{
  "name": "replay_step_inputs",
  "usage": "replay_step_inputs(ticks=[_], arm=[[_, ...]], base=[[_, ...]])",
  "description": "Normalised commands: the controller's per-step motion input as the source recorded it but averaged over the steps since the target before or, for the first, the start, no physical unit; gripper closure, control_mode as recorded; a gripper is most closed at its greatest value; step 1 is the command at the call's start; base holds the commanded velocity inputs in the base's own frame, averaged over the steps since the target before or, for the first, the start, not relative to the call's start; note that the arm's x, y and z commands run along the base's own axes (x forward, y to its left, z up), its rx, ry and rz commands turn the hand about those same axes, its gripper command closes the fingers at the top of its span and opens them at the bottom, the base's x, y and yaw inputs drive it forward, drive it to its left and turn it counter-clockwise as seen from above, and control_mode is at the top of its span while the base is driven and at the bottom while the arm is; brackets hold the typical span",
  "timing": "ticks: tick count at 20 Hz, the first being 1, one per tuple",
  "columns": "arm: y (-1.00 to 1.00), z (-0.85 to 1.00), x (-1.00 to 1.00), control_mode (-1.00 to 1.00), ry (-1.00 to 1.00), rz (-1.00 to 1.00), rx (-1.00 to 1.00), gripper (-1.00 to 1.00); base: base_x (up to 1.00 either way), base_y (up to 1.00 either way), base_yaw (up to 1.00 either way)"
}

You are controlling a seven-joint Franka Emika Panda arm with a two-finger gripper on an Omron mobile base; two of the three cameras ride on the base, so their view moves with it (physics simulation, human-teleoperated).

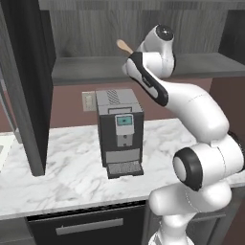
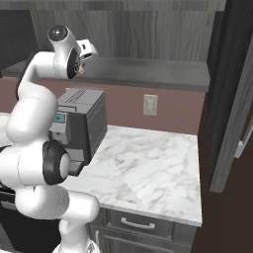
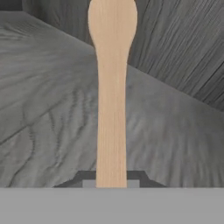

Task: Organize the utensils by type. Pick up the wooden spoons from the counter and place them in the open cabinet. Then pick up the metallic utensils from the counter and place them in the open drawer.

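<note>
The gripper is clamped on the handle of one wooden spoon, its two dark finger tips pressed to either side of the wood at the bottom of the hand view. There the spoon's long axis runs straight from 6 o'clock up to 12 o'clock, handle low and oval bowl at the top, pointing away from the hand into the open cabinet, over its grey wood-grain shelf floor and toward the back wall. In the left base view the bowl end of the spoon pokes out at about 10 o'clock from the raised hand, above the shelf edge of the cabinet. Below the hand stands one coffee machine on the counter (white marble with grey veins), directly under the arm's reach. One wall outlet sits on the reddish backsplash at 9 o'clock from the machine. A tall dark cabinet door hangs open at the left of that view, well apart from the gripper.
</note>
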Motion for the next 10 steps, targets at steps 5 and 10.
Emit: replay_step_inputs(ticks=[5,10], arm=[[0.19,-0.04,0.47,-1.0,0.0,0.0,-0.04,1.0],[0.23,-0.11,0.19,-1.0,-0.01,0.0,-0.03,1.0]], base=[[0.0,0.0,0.0],[0.0,0.0,0.0]])
